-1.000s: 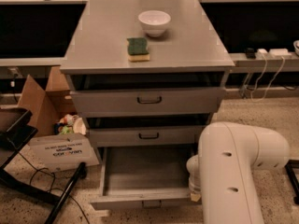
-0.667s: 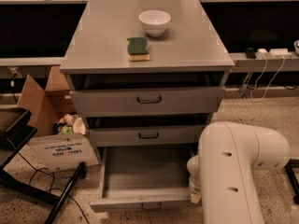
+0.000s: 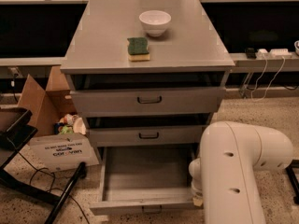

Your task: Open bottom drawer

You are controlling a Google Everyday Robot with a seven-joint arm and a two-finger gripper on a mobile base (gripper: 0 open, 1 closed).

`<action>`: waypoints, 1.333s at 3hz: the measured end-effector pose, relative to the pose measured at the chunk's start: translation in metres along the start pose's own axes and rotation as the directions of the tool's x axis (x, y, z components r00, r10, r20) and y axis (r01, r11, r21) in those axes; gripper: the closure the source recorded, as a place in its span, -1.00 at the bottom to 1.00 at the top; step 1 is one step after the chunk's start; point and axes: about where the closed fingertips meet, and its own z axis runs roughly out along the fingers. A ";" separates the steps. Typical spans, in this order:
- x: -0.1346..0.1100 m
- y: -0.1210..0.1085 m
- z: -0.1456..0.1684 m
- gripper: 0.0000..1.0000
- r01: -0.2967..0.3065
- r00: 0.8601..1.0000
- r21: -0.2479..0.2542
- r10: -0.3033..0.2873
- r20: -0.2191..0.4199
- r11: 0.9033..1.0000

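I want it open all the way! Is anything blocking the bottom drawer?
Nothing visible does. The bottom drawer is already out; the gripper is hidden behind the white arm by its right corner.

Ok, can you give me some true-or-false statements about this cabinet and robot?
The bottom drawer is pulled out. True.
A white bowl sits in it. False: the bowl stands on the cabinet top.
A green sponge lies on top, in front of the bowl. True.
A box stands right of the cabinet. False: the cardboard box is left of it.
The gripper's jaws are in plain sight. False: the gripper is hidden behind the white arm, near the drawer's right front corner.
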 end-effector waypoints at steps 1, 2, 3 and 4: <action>0.007 0.007 -0.001 1.00 -0.030 1.000 -0.014 0.030 -0.010 0.999; 0.013 0.014 -0.002 1.00 -0.054 0.998 -0.028 0.053 -0.018 0.998; 0.013 0.014 -0.002 0.67 -0.054 0.998 -0.028 0.053 -0.018 0.998; 0.013 0.014 -0.002 0.21 -0.054 0.998 -0.028 0.053 -0.018 0.998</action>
